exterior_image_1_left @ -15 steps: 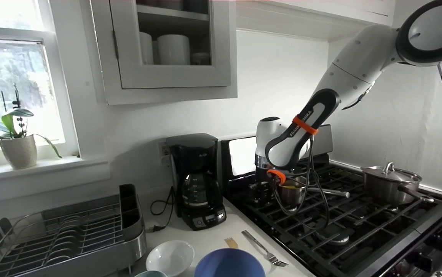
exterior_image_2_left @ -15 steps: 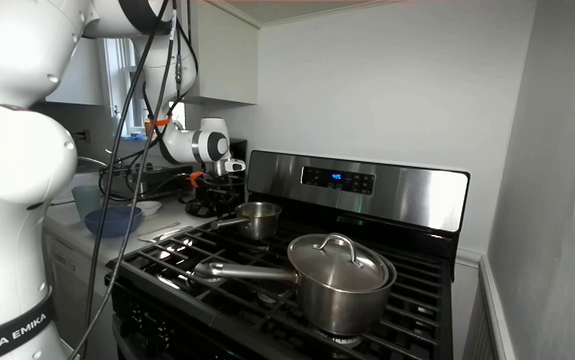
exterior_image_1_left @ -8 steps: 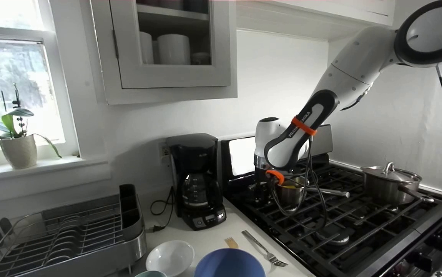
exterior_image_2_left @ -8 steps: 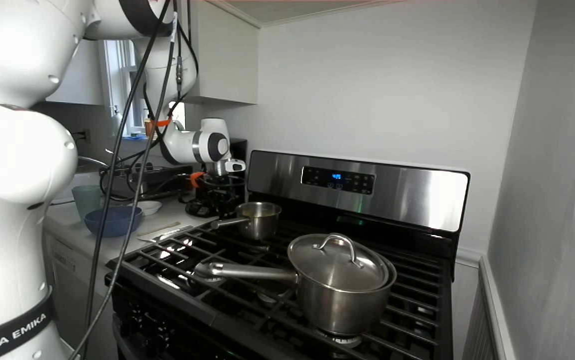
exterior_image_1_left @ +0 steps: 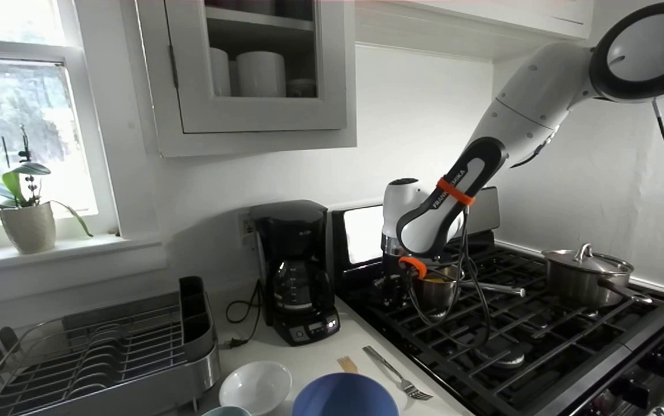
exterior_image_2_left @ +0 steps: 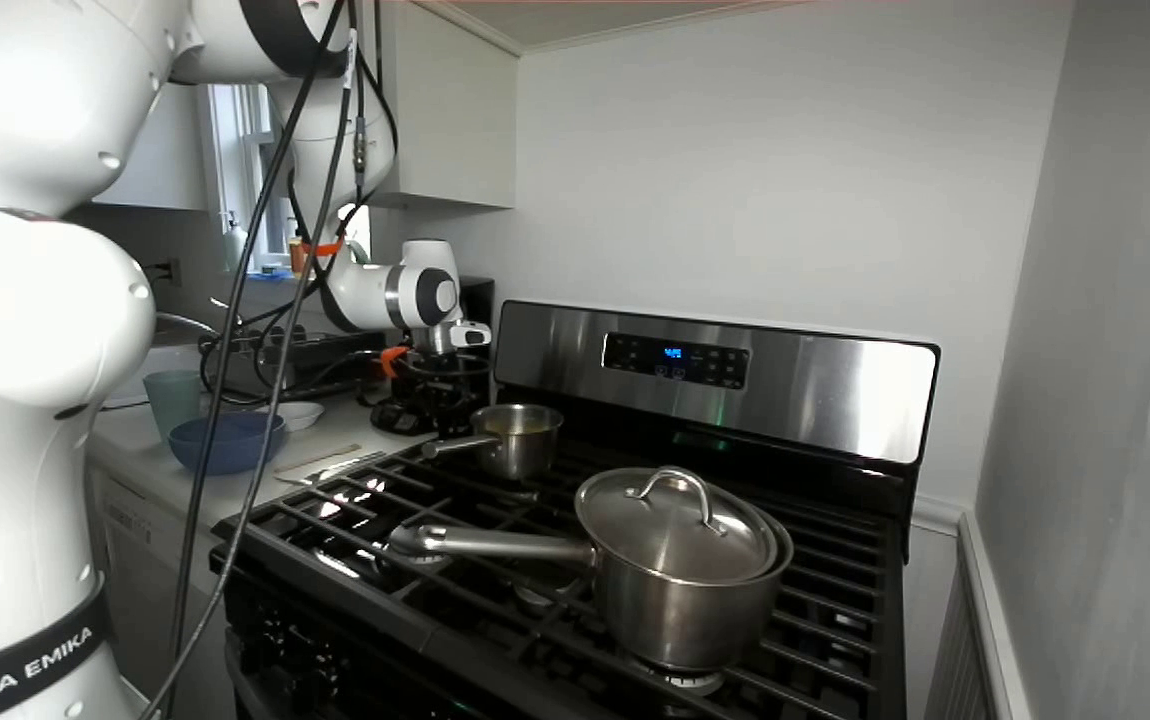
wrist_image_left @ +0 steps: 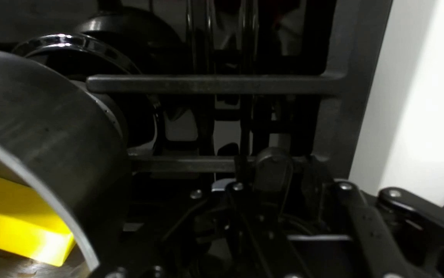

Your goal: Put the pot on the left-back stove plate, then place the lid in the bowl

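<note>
The small metal pot (exterior_image_1_left: 439, 296) sits on the grate over the left-back burner (wrist_image_left: 108, 110); its handle (exterior_image_2_left: 462, 446) points toward the stove's front. In the wrist view the pot (wrist_image_left: 52, 100) is at the left, with a yellow block-like thing (wrist_image_left: 21, 220) inside. My gripper (wrist_image_left: 278, 164) is low beside the pot's outer wall, over the grate, with its jaws partly apart. A dark rounded shape shows between the fingers; I cannot tell what it is. A lid (exterior_image_2_left: 675, 520) with an arched handle covers the larger silver pot (exterior_image_2_left: 690, 615).
A blue bowl (exterior_image_1_left: 343, 398) and a white bowl (exterior_image_1_left: 256, 384) stand on the counter, near a fork (exterior_image_1_left: 392, 370). A black coffee maker (exterior_image_1_left: 297, 271) stands left of the stove. A dish rack (exterior_image_1_left: 118, 341) is farther left. Loose cables (exterior_image_1_left: 485, 300) hang from the arm.
My arm and gripper have sunk slightly beside the pot. The pot, the lid and the bowls have not visibly moved.
</note>
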Controlling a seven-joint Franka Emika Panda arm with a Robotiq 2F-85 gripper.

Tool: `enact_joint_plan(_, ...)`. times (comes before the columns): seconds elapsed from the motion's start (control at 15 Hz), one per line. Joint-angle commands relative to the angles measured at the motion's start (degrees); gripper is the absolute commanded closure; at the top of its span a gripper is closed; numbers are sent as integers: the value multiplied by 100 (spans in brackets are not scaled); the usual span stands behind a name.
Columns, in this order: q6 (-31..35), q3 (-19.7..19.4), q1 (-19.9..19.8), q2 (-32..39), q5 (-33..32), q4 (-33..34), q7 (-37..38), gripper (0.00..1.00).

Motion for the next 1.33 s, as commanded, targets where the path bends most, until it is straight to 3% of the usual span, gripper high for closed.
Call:
enact_joint_plan(0.0,73,-82,89,85,-80,106,126,92)
enact_joint_plan(0.73,-97,-135,410,-643,-341,-277,275,92)
enact_joint_plan(1.27,-1525,857,41,-2041,469,-1313,-341,92)
